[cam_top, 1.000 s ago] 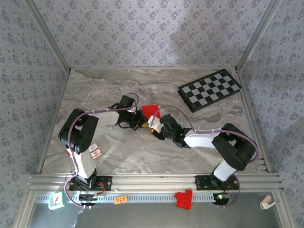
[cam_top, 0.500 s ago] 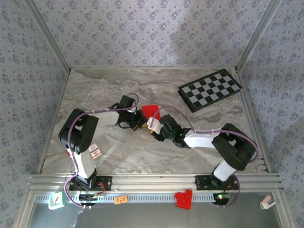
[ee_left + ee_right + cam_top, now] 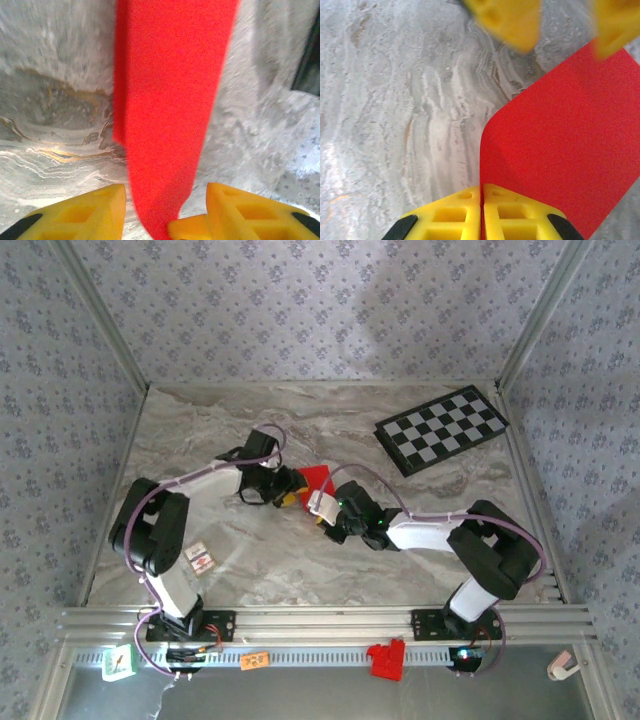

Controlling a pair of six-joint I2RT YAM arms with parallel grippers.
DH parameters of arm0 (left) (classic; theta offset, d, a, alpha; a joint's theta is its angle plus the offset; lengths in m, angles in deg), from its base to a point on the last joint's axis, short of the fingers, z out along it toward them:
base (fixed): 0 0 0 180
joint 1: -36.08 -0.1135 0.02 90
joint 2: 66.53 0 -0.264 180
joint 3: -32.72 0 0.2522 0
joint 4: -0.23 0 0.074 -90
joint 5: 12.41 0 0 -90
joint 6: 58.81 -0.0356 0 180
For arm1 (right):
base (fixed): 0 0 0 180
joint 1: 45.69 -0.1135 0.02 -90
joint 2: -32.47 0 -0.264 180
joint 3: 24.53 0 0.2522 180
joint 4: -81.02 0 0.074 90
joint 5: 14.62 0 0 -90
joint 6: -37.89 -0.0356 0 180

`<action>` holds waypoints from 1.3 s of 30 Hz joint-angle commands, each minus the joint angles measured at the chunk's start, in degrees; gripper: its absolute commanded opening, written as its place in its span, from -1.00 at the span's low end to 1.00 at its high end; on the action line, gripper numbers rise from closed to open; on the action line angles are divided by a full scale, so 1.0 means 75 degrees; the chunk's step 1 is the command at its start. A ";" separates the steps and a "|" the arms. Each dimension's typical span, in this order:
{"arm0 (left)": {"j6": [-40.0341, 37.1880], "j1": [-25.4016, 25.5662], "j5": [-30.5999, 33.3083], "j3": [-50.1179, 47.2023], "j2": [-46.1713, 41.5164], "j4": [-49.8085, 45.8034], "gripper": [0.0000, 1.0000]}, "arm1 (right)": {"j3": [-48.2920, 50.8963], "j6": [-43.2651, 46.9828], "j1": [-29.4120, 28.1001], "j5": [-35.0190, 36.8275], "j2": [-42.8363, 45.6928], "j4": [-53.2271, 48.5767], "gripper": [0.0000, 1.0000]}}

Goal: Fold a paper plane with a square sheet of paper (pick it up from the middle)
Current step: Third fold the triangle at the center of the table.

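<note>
At the top view's centre, the square sheet of paper (image 3: 316, 478) is pinched at its edge by the closed right gripper (image 3: 481, 192), with the left gripper (image 3: 164, 195) parted astride it; a mid-fold regrasp is judged, requiring a left pinch next.

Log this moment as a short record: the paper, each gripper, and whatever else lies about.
paper: red paper, over the middle of the table, between the two grippers
left gripper: left gripper open, fingers apart on either side of the paper
right gripper: right gripper shut on the paper's edge
folds: cannot tell
board: checkered board flat at the far right corner, apart from the paper
other: red bracket on the near rail, between the arm bases
</note>
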 commanded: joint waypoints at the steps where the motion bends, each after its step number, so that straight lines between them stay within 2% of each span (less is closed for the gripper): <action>1: -0.0544 -0.0059 0.0313 0.0239 -0.0369 -0.0304 -0.04 | -0.0207 -0.0617 -0.0033 -0.0579 0.0162 -0.0407 -0.81; 7: -0.0408 0.0039 -0.0130 0.0376 0.0182 0.0267 -0.13 | -0.0183 -0.1142 -0.0045 -0.0847 0.0068 -0.0396 -0.81; 14: -0.0637 0.0199 -0.0197 0.1018 0.1105 0.0230 -0.28 | -0.0161 -0.1570 -0.0035 -0.0878 0.0034 -0.0353 -0.81; 20: -0.0902 0.0299 -0.0117 0.1608 0.1876 -0.0180 -0.42 | -0.0187 -0.1805 0.0004 -0.1003 -0.0042 -0.0316 -0.81; 27: -0.1341 0.0430 0.0366 0.2253 0.2551 -0.1138 -0.59 | -0.0186 -0.2051 0.0137 -0.1073 -0.0028 -0.0303 -0.81; 31: -0.1584 0.0534 0.0681 0.2516 0.2856 -0.1693 -0.72 | -0.0232 -0.2370 0.0258 -0.0932 0.0005 -0.0354 -0.80; 39: -0.1754 0.0586 0.0814 0.2665 0.3099 -0.1954 -0.76 | -0.0312 -0.2844 0.0383 0.0067 -0.0096 -0.0419 -0.80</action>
